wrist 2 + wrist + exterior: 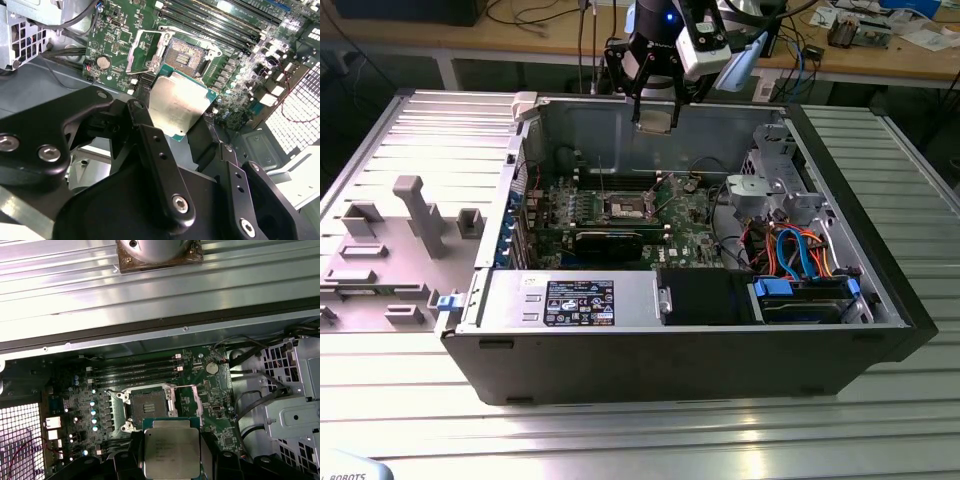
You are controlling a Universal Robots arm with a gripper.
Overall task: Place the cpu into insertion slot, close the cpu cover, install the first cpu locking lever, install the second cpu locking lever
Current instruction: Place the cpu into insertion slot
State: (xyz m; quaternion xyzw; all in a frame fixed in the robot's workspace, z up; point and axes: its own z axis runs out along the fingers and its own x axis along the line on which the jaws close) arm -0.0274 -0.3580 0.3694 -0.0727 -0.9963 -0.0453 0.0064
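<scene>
My gripper hangs above the open computer case, shut on the cpu, a flat silvery square. In both wrist views the cpu sits between the black fingers, held above the green board. The insertion slot lies below with its dark centre exposed. The cpu cover is a thin silver frame, swung open beside the slot.
A long black card lies in front of the slot and memory slots behind it. A drive cage with blue and orange cables fills the exterior view's right. Case walls ring the board. A grey fixture stands outside on the left.
</scene>
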